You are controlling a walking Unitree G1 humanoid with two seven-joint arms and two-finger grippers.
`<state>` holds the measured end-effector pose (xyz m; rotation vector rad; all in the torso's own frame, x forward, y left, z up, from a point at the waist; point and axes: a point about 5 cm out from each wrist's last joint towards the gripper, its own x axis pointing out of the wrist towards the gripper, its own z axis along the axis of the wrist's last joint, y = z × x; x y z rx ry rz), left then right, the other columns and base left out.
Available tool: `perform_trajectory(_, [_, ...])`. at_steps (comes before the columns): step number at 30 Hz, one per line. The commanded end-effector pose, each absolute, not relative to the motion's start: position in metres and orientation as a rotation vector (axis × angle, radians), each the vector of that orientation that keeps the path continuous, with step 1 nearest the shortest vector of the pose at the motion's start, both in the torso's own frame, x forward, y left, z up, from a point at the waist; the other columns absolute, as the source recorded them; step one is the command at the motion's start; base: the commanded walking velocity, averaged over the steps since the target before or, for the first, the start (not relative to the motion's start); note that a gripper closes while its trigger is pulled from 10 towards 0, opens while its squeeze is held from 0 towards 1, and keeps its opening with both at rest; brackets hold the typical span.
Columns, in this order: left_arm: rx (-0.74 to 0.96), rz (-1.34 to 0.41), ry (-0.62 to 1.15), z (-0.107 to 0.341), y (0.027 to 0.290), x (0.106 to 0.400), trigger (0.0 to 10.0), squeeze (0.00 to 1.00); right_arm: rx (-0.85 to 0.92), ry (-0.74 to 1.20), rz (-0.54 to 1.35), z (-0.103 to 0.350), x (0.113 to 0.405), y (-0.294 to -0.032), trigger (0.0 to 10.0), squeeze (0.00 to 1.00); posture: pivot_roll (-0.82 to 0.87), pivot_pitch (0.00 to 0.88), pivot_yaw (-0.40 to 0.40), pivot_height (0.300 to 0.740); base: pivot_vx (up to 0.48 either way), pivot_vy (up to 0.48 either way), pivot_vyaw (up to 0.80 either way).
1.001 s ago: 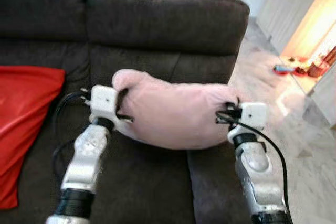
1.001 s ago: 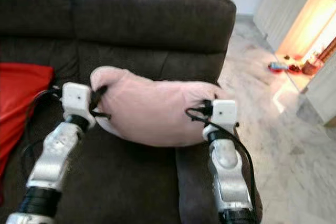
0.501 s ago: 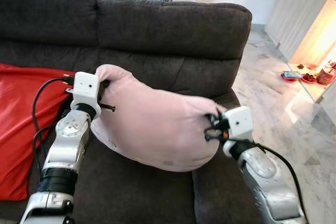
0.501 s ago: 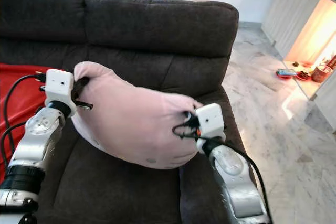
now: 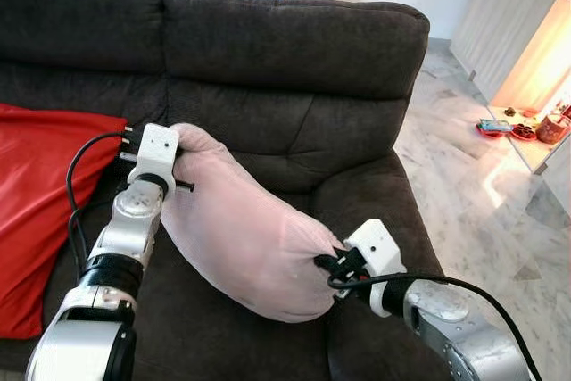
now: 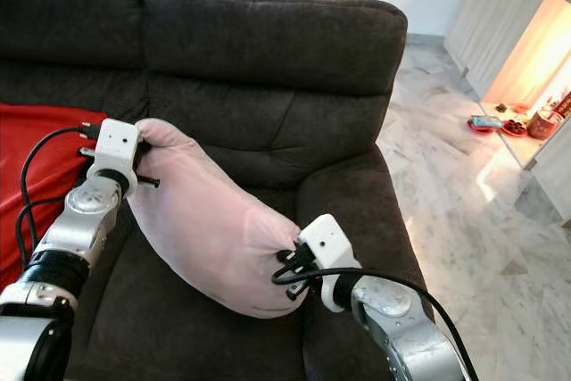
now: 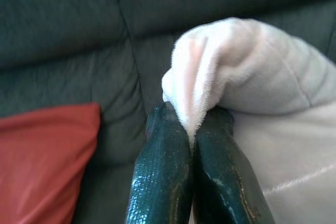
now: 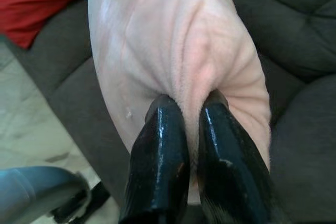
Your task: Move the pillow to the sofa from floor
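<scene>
The pink pillow is held slanted above the seat of the dark grey sofa, one end up near the backrest on the robot's left, the other end low near the front edge of the seat cushion, close to the sofa's right armrest. Its underside is clear of the seat.

The left tool is clenched on the upper corner of the pillow: in the left wrist view its two black fingers are pressed almost together, with a thin fold of pink plush pinched between them and bunching out above the tips. In the head views this tool sits just beside the red cushion, which lies on the left seat of the sofa and leans on the backrest.

The right tool is likewise closed on the lower corner of the pillow. The right wrist view shows its fingers nearly shut, the fabric gathered into wrinkles that run down into the narrow gap between them. In the head views this tool is low, at the front of the seat, with a black cable looping over the silver forearm.

Beyond the sofa's right side lies a pale marble floor, with a few small colourful items on it near a brightly lit opening.
</scene>
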<state>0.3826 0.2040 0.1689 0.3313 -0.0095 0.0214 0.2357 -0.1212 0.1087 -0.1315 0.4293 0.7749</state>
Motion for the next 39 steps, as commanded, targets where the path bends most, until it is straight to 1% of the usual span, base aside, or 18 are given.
perform_trajectory(1, [0.300, 0.019, -0.181, 0.210, 0.203, 0.392, 10.0, 0.00, -0.118, 0.404, 0.793, 0.122, 0.233, -0.125, 10.0, 0.00, 0.04, 0.000, -0.091, 0.740, 0.000, 0.000, 0.00])
perform_trajectory(4, [0.289, -0.064, -0.178, 0.213, 0.190, 0.397, 10.0, 0.00, -0.094, 0.390, 0.786, 0.126, 0.234, -0.126, 10.0, 0.00, 0.04, 0.000, -0.092, 0.740, 0.000, 0.000, 0.00])
perform_trajectory(6, [0.280, -0.134, -0.143, 0.210, 0.180, 0.400, 10.0, 0.00, -0.089, 0.389, 0.780, 0.128, 0.235, -0.128, 10.0, 0.00, 0.04, 0.000, -0.092, 0.740, 0.000, 0.000, 0.00])
perform_trajectory(8, [0.261, -0.247, -0.086, 0.200, 0.165, 0.402, 10.0, 0.00, -0.119, 0.425, 0.768, 0.122, 0.232, -0.133, 10.0, 0.00, 0.04, 0.000, -0.088, 0.740, 0.000, 0.000, 0.00])
perform_trajectory(10, [0.231, -0.314, -0.047, 0.192, 0.156, 0.401, 10.0, 0.00, -0.133, 0.456, 0.738, 0.116, 0.231, -0.137, 10.0, 0.00, 0.03, 0.000, -0.086, 0.740, 0.000, 0.000, 0.00])
perform_trajectory(12, [0.206, -0.348, -0.041, 0.188, 0.151, 0.401, 10.0, 0.00, -0.129, 0.483, 0.707, 0.112, 0.231, -0.141, 10.0, 0.00, 0.03, 0.000, -0.086, 0.740, 0.000, 0.000, 0.00])
perform_trajectory(13, [0.168, -0.367, -0.036, 0.185, 0.146, 0.401, 10.0, 0.00, -0.131, 0.520, 0.653, 0.106, 0.232, -0.146, 10.0, 0.00, 0.02, 0.000, -0.086, 0.740, 0.000, 0.000, 0.00])
perform_trajectory(17, [0.122, -0.375, -0.036, 0.184, 0.140, 0.401, 10.0, 0.00, -0.118, 0.579, 0.541, 0.098, 0.235, -0.158, 10.0, 0.00, 0.02, 0.000, -0.087, 0.740, 0.000, 0.000, 0.00])
perform_trajectory(20, [0.101, -0.376, -0.043, 0.186, 0.138, 0.403, 10.0, 0.00, -0.108, 0.595, 0.514, 0.097, 0.236, -0.162, 10.0, 0.00, 0.02, 0.000, -0.087, 0.740, 0.000, 0.000, 0.00])
perform_trajectory(21, [0.073, -0.391, -0.060, 0.189, 0.135, 0.403, 10.0, 0.00, -0.111, 0.601, 0.505, 0.097, 0.236, -0.164, 10.0, 0.00, 0.02, 0.000, -0.088, 0.740, 0.000, 0.000, 0.00])
perform_trajectory(23, [0.074, -0.391, -0.076, 0.192, 0.131, 0.404, 10.0, 0.00, -0.097, 0.592, 0.505, 0.098, 0.236, -0.164, 10.0, 0.00, 0.02, 0.000, -0.088, 0.740, 0.000, 0.000, 0.00])
perform_trajectory(26, [0.049, -0.395, -0.100, 0.196, 0.126, 0.405, 10.0, 0.00, -0.099, 0.568, 0.527, 0.102, 0.236, -0.162, 10.0, 0.00, 0.02, 0.000, -0.088, 0.740, 0.000, 0.000, 0.00])
perform_trajectory(32, [0.014, -0.427, -0.173, 0.213, 0.108, 0.407, 10.0, 0.00, 0.027, 0.442, 0.568, 0.129, 0.240, -0.156, 10.0, 0.00, 0.01, 0.000, -0.086, 0.740, 0.000, 0.000, 0.00])
perform_trajectory(36, [0.020, -0.450, -0.179, 0.216, 0.101, 0.407, 10.0, 0.00, 0.083, 0.358, 0.657, 0.145, 0.237, -0.144, 10.0, 0.00, 0.00, 0.000, -0.085, 0.740, 0.000, 0.000, 0.00])
perform_trajectory(37, [0.017, -0.462, -0.182, 0.218, 0.098, 0.408, 10.0, 0.00, 0.097, 0.325, 0.704, 0.151, 0.234, -0.138, 10.0, 0.00, 0.00, 0.000, -0.084, 0.740, 0.000, 0.000, 0.00])
perform_trajectory(39, [0.020, -0.468, -0.182, 0.219, 0.096, 0.408, 10.0, 0.00, 0.097, 0.318, 0.719, 0.153, 0.232, -0.136, 10.0, 0.00, 0.00, 0.000, -0.084, 0.740, 0.000, 0.000, 0.00])
